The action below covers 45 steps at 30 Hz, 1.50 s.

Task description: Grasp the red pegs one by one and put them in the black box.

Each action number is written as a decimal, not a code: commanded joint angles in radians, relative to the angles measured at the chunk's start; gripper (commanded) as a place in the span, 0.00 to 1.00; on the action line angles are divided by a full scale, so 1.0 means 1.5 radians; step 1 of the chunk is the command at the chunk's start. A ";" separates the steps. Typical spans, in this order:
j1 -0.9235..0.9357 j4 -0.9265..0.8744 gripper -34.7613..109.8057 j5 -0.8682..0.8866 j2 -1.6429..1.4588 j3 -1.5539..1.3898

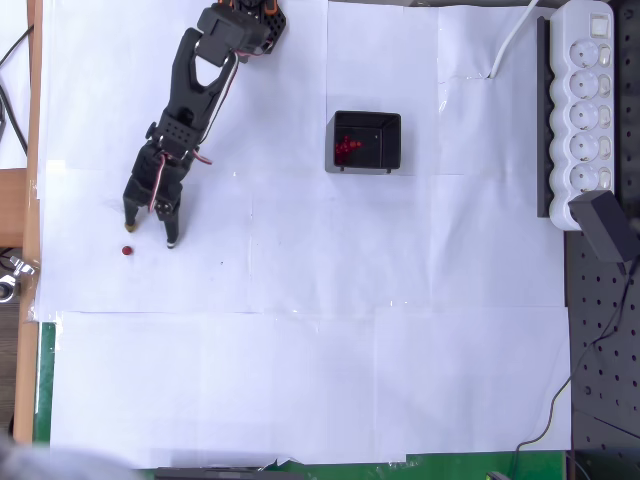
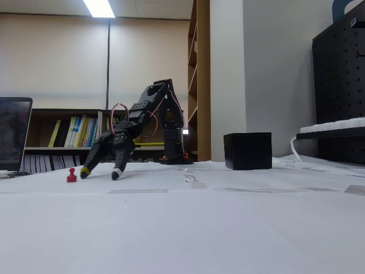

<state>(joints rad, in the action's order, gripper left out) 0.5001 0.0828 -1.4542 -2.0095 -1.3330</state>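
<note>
Claw (image 1: 150,232): spread, empty, tips near tabletop (image 1: 300,380).
Peg (image 1: 127,251): just outside left tip.
Risk: closing now likely knocks peg away.
Box (image 1: 366,142): far right.

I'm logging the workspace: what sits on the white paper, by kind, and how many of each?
Red peg loose on the paper: 1
Red pegs in the box: a cluster, too merged to count
Black box: 1
Robot arm with hand: 1
Total countable: 3

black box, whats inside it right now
In the overhead view the black box holds a cluster of red pegs against its left side. Their number cannot be told because they overlap. In the fixed view its wall hides the inside.
</note>
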 commanded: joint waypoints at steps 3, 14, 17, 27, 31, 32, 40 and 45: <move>0.019 0.044 0.45 0.004 -0.037 -0.062; 0.020 0.053 0.45 0.004 -0.087 -0.117; 0.022 0.071 0.45 0.006 -0.099 -0.124; 0.019 0.071 0.42 -0.001 -0.110 -0.130; 0.021 0.070 0.42 0.000 -0.115 -0.130; 0.022 0.072 0.40 0.000 -0.116 -0.130; 0.030 0.074 0.40 -0.014 -0.118 -0.130; 0.035 0.072 0.40 -0.028 -0.119 -0.130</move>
<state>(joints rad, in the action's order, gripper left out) 0.5154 0.1841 -1.4772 -2.1798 -1.5048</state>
